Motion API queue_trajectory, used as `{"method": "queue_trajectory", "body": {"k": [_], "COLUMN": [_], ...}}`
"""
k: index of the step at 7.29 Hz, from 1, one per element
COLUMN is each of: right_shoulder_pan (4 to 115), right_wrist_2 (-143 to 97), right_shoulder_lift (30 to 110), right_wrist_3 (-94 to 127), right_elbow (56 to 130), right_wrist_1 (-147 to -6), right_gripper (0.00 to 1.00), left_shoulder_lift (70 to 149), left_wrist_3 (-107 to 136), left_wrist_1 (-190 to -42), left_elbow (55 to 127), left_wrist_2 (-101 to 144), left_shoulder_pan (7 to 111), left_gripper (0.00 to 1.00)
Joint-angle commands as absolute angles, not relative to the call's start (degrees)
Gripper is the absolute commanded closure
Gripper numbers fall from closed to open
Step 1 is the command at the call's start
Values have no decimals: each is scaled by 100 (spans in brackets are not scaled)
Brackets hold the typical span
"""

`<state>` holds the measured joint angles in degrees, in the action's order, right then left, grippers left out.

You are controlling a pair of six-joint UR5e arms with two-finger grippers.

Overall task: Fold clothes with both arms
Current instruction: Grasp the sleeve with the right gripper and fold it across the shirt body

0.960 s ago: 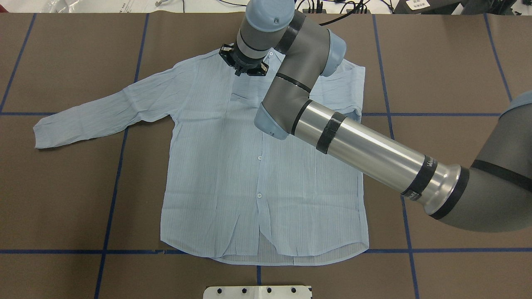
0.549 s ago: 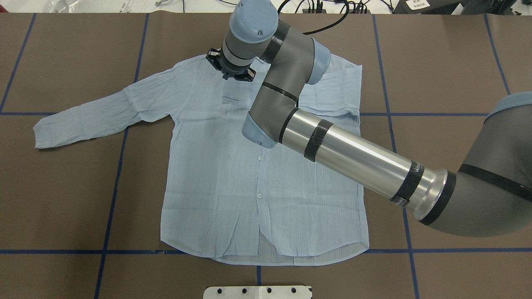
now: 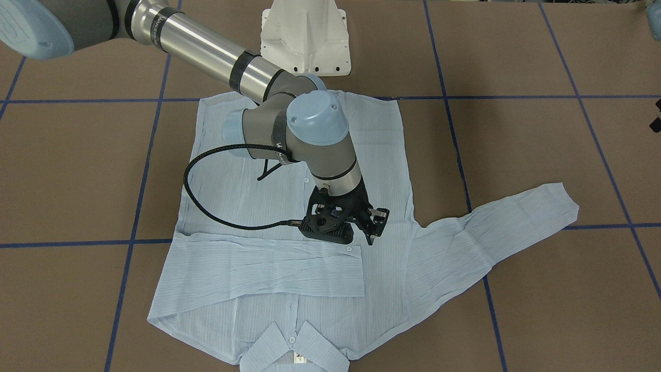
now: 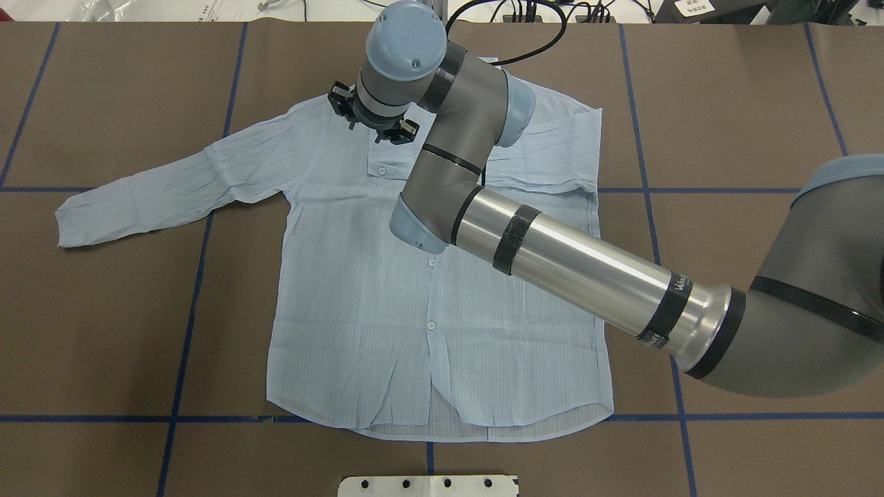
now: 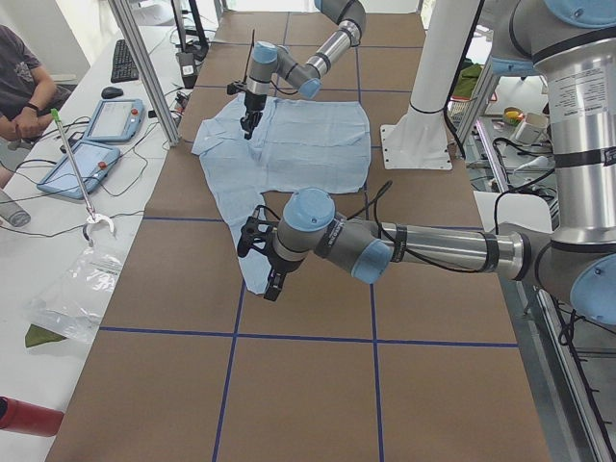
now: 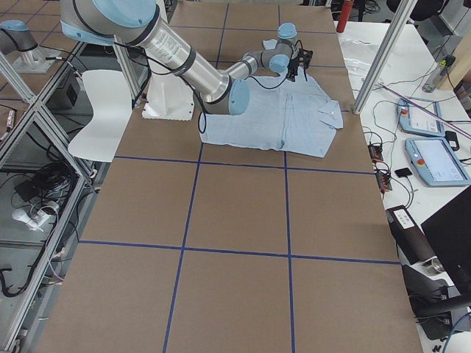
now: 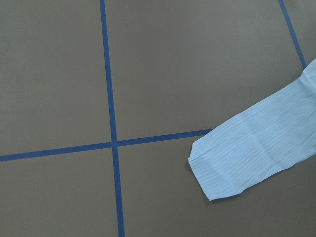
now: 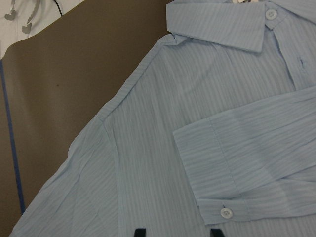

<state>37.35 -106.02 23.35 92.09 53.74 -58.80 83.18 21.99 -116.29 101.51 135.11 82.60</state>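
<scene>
The light-blue striped shirt point(image 4: 387, 310) lies flat, front up, on the brown table. One sleeve point(image 3: 268, 268) is folded across the chest, and the other sleeve point(image 4: 159, 193) lies stretched out to the side. The collar point(image 3: 294, 351) points away from the robot. My right gripper point(image 4: 373, 119) hovers over the upper chest beside the folded cuff point(image 8: 222, 197). It is open and empty, with both fingertips point(image 8: 139, 232) apart in the right wrist view. My left gripper point(image 5: 262, 260) hangs near the stretched sleeve's cuff point(image 7: 247, 158). It is open.
The white pedestal base point(image 3: 304, 36) stands at the robot's edge of the table. Blue tape lines point(image 4: 186, 310) mark a grid on the brown mat. A side bench holds tablets point(image 5: 96, 120), and a person point(image 5: 19, 67) sits there.
My right gripper has moved leftward in the overhead view, from over the collar toward the shoulder. The folded sleeve has shifted a little leftward.
</scene>
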Motion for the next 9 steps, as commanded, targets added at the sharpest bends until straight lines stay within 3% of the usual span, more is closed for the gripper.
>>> {"method": "queue_trajectory", "body": {"k": [1,2,4,6,9], "right_shoulder_pan": [3727,3744,3945,4471,4720], "right_wrist_2": [-10600,-10713,-10968,-11563,-11681], "right_shoulder_lift": [2241,2502,3825,5309,6019], "right_wrist_3": [9604,9728,9668,9494,8754], "right_elbow": [5491,5980,7778,9152,9553], "right_wrist_1": [-5923,-6037,-6721,-6741,-6741], "right_gripper": [2,2,2,1,1], "left_shoulder_lift": [9137,9402,9701,9721,9738], "left_wrist_3": [3106,3816,4157,4201,4298], "left_wrist_1": [-12404,-13254,-14252,-14291,-14300], "left_elbow": [8972,8278,7282,7120,7049], "left_wrist_2": [13509,13500,13274,13192,13184], "left_shoulder_pan": [7719,7386,7059,6699,6557], "left_gripper": [1,3,9,24,38]}}
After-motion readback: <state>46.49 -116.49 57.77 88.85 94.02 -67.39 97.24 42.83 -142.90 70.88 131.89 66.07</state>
